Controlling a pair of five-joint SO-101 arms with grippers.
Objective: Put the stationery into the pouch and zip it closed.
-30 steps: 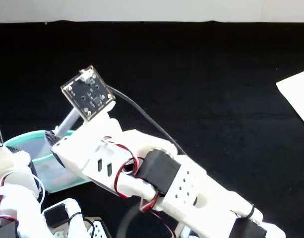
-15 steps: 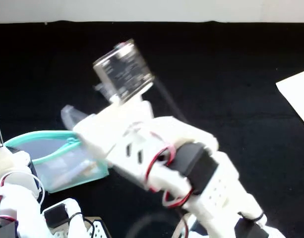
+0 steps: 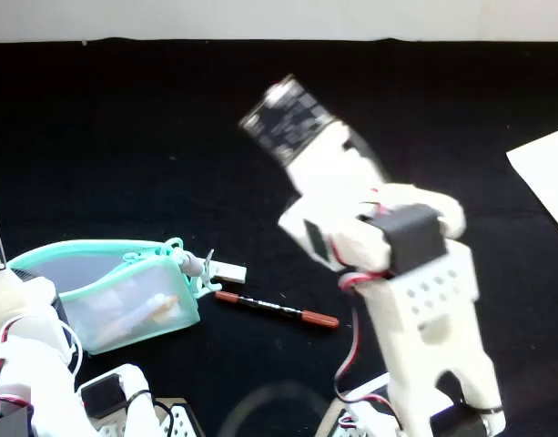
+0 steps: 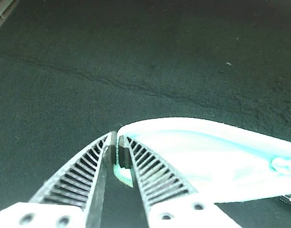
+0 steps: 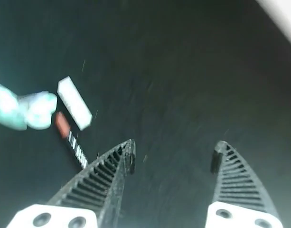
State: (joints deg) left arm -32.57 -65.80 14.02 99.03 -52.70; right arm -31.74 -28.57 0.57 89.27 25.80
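A teal pouch (image 3: 106,291) with a clear side lies at the table's near left, and pale items show inside it. Just to its right, by the zipper pull (image 3: 195,264), lie a white eraser (image 3: 226,270) and a pen with a red cap (image 3: 277,309). My left gripper (image 4: 117,151) is shut on the pouch's (image 4: 207,152) teal rim at its end. My right gripper (image 5: 176,152) hangs open and empty above the black cloth, off to the side of the eraser (image 5: 74,103) and pen (image 5: 69,135). The right arm (image 3: 397,255) stands raised at mid-table.
A white sheet (image 3: 544,173) lies at the table's right edge. A pale wall strip (image 3: 279,18) runs along the far edge. The left arm's base (image 3: 24,364) takes up the near left corner. Black cloth stretches open behind the pouch.
The right arm has lifted and swung right, away from the pouch. The pen and eraser it covered now show on the cloth. The pouch and left arm stayed put.
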